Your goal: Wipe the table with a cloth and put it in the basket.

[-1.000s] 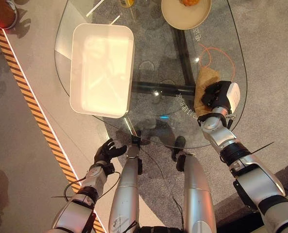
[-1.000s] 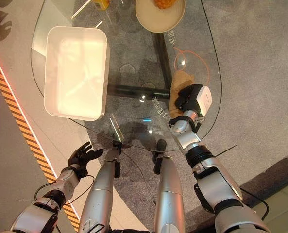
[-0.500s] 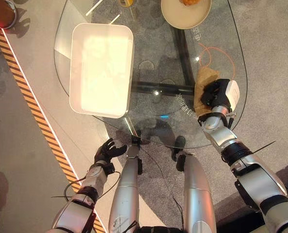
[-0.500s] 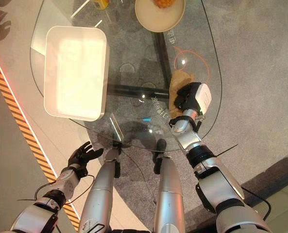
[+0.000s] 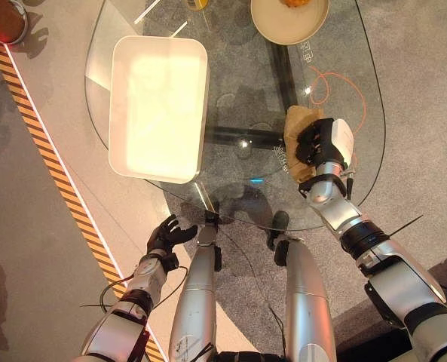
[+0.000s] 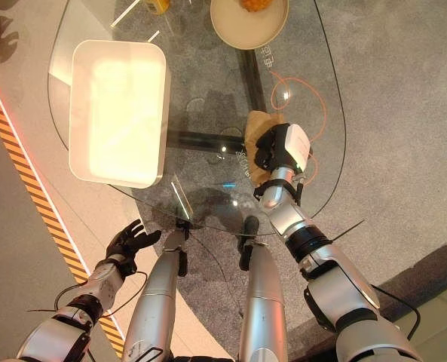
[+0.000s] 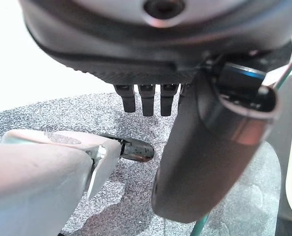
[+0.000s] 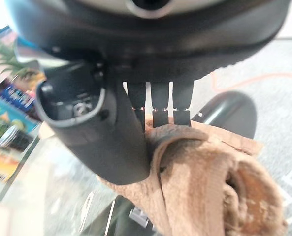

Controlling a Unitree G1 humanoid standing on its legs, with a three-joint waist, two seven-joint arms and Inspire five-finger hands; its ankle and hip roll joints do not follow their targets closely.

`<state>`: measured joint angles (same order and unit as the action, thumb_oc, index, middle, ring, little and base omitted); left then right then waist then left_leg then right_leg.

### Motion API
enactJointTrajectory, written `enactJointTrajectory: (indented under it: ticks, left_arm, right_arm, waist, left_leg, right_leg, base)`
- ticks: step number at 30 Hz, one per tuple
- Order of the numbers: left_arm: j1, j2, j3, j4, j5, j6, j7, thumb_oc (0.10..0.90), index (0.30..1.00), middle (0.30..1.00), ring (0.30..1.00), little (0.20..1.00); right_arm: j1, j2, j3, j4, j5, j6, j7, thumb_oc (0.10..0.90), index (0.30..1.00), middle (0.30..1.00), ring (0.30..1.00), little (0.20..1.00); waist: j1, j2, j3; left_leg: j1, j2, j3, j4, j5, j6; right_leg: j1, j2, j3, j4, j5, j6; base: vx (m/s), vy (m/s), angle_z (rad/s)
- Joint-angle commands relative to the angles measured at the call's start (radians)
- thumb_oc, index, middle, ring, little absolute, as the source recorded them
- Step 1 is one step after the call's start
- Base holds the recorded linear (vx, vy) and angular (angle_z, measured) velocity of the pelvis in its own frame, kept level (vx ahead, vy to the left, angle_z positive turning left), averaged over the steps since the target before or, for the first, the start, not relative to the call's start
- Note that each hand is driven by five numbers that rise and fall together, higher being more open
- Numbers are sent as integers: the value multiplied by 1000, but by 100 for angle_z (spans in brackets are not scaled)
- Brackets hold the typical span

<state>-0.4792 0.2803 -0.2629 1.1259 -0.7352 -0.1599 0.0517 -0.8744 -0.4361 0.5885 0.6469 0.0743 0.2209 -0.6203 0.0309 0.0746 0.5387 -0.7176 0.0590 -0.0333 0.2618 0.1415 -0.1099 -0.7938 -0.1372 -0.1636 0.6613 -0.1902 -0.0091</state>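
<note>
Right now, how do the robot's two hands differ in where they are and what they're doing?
The right hand is over the round glass table, fingers curled on the crumpled tan cloth; the left hand is off the table, at about table height, and holds nothing. The right hand's fingers are bent; the left's are spread, relaxed. Both are dark.
</note>
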Motion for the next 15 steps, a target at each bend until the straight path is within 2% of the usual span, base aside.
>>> enactJointTrajectory:
  ticks: [1, 15]
  left_arm:
    - [19, -29, 1, -1, -16, -18, 2, 800, 900, 900, 900, 900]
    - [26, -45, -6, -12, -10, -16, 6, 800, 900, 900, 900, 900]
  right_arm:
    - [-103, 28, 50, -124, -63, -58, 43, 100, 300, 300, 300, 200]
    - [-113, 53, 103, -175, -115, -74, 145, 100, 300, 300, 300, 200]
  waist:
    - [12, 32, -19]
    - [18, 43, -19]
  left_leg:
    - [6, -99, 80, 116, -128, 82]
    - [6, -104, 82, 115, -121, 78]
  right_leg:
    - [12, 53, 26, -177, 125, 30]
    - [7, 42, 23, -173, 126, 28]
  base:
    - [0, 0, 0]
    - [0, 0, 0]
